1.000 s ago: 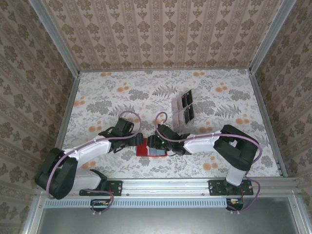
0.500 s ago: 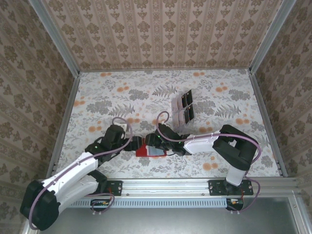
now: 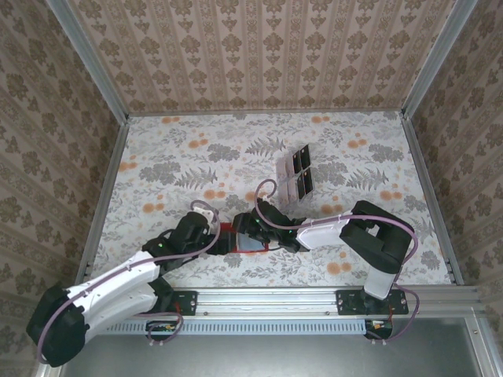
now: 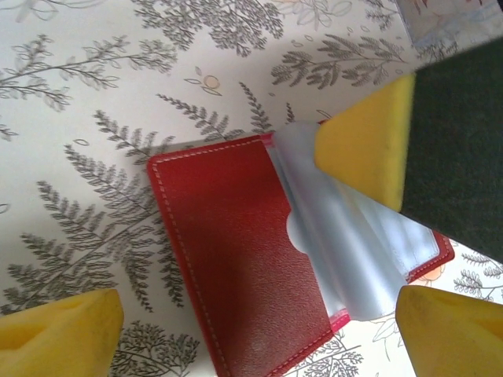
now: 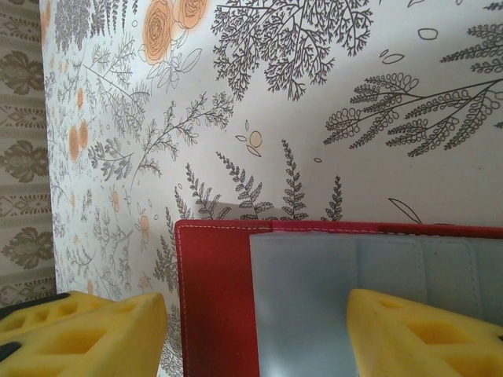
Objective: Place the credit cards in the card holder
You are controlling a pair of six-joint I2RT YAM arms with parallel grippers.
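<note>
The card holder (image 4: 236, 251) lies open — my left gripper (image 4: 259, 314) spread over it, my right gripper (image 5: 258, 314) spread too, one pad (image 4: 365, 149) on its clear sleeves (image 4: 346, 251).

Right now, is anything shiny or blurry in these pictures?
Left wrist view: the clear sleeves in the red card holder glare pale white, and the near yellow fingers look soft. Right wrist view: the sleeves look milky, the fern-print table sharp. Top view: even light, no glare.

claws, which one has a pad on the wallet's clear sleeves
The right claw: its yellow pad sits on the wallet's clear sleeves; the left claw hangs open astride the wallet.
</note>
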